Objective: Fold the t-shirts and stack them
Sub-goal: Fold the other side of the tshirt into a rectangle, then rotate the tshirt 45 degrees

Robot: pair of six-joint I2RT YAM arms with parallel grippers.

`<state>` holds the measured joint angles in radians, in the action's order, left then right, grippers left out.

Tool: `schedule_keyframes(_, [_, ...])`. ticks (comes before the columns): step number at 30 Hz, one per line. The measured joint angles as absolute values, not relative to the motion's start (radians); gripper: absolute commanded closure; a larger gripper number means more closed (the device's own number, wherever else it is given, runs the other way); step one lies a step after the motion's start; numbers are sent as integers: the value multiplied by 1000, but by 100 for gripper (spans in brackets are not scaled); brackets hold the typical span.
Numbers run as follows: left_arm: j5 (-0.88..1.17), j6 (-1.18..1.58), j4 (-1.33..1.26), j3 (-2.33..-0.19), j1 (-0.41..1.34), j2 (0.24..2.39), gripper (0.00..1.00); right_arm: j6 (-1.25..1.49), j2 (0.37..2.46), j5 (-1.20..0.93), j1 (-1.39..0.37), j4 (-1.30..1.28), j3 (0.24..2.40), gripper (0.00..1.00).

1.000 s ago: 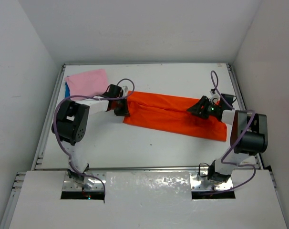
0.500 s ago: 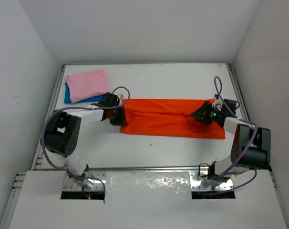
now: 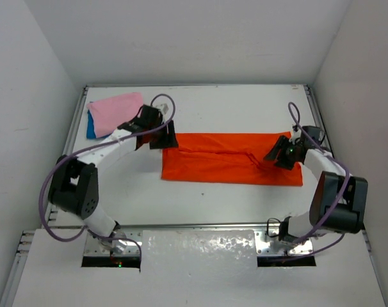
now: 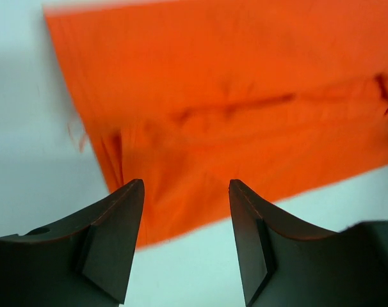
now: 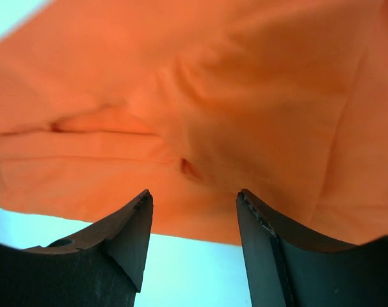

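Note:
The orange-red t-shirt (image 3: 229,158) lies flat in a long folded strip across the middle of the table, also filling the left wrist view (image 4: 232,96) and the right wrist view (image 5: 200,96). My left gripper (image 3: 164,136) hovers at the strip's left end, open with nothing between its fingers (image 4: 187,185). My right gripper (image 3: 278,155) is over the right end, open and empty (image 5: 194,195). The pink t-shirt (image 3: 116,112) lies folded at the back left on top of the blue t-shirt (image 3: 91,128), of which only an edge shows.
A raised metal rim (image 3: 194,86) runs round the white table. White walls stand close on the left, back and right. Purple cables (image 3: 161,102) loop from both arms above the cloth.
The left gripper has opened, let go of the orange-red shirt's left end and lifted back. The shirt swung from slanted to straight across the table. The right arm shifted slightly right, still open.

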<state>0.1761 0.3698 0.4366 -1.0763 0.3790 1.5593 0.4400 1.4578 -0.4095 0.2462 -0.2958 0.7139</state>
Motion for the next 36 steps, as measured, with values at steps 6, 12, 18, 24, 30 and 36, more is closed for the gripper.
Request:
schedule_keyframes(6, [149, 253, 435, -1349, 379, 1777, 48, 490, 1274, -234, 239, -437, 784, 43])
schedule_keyframes(12, [119, 139, 459, -1520, 379, 1950, 49, 608, 1165, -25, 233, -616, 724, 46])
schedule_keyframes(18, [66, 81, 470, -1555, 364, 2044, 49, 689, 1148, 93, 232, -736, 650, 47])
schedule_keyframes(24, [61, 68, 475, -1555, 325, 2078, 50, 739, 1134, 106, 232, -725, 624, 48])
schedule_keyframes(30, [50, 68, 463, -1506, 313, 2081, 50, 757, 1198, 105, 232, -651, 586, 47])
schedule_keyframes(36, [33, 68, 422, -1354, 313, 2012, 51, 752, 1380, 103, 232, -580, 632, 47])
